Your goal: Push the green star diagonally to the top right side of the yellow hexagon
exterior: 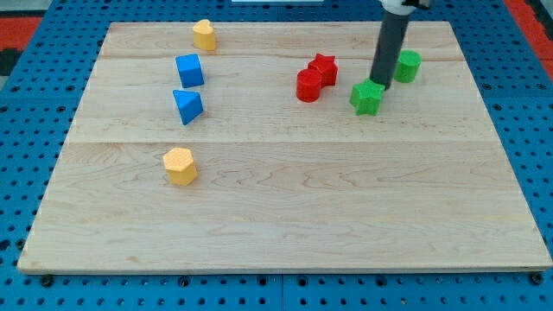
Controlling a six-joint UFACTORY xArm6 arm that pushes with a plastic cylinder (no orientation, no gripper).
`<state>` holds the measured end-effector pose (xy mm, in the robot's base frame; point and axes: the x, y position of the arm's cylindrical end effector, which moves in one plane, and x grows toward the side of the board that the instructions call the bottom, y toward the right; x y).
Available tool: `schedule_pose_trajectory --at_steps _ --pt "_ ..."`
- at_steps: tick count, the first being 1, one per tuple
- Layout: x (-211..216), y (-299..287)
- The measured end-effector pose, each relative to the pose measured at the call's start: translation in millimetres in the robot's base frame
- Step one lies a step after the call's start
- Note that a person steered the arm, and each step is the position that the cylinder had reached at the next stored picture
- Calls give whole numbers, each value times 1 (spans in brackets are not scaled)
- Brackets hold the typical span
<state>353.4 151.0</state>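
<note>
A: We see my tip (379, 83) resting at the upper right edge of the green star (367, 98), apparently touching it; being a bare rod, it grips nothing.

B: Just right lies a green cylinder (408, 66). Left, a red star (324, 67) touches a red cylinder (308, 85).

A: We note the yellow hexagon (180, 166) far left on the wooden board (285, 216), which holds every block, including two blue blocks (189, 70) and another yellow block (204, 34).

Pale wooden board (285, 216) on blue perforated surface (26, 104).
</note>
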Motion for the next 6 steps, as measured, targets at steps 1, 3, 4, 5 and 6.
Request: schedule_pose_trajectory --at_steps 1,3,4,5,6 --pt "13 -13" --pt "36 -29" --pt "88 -29" --pt "66 -41" --pt "48 -67"
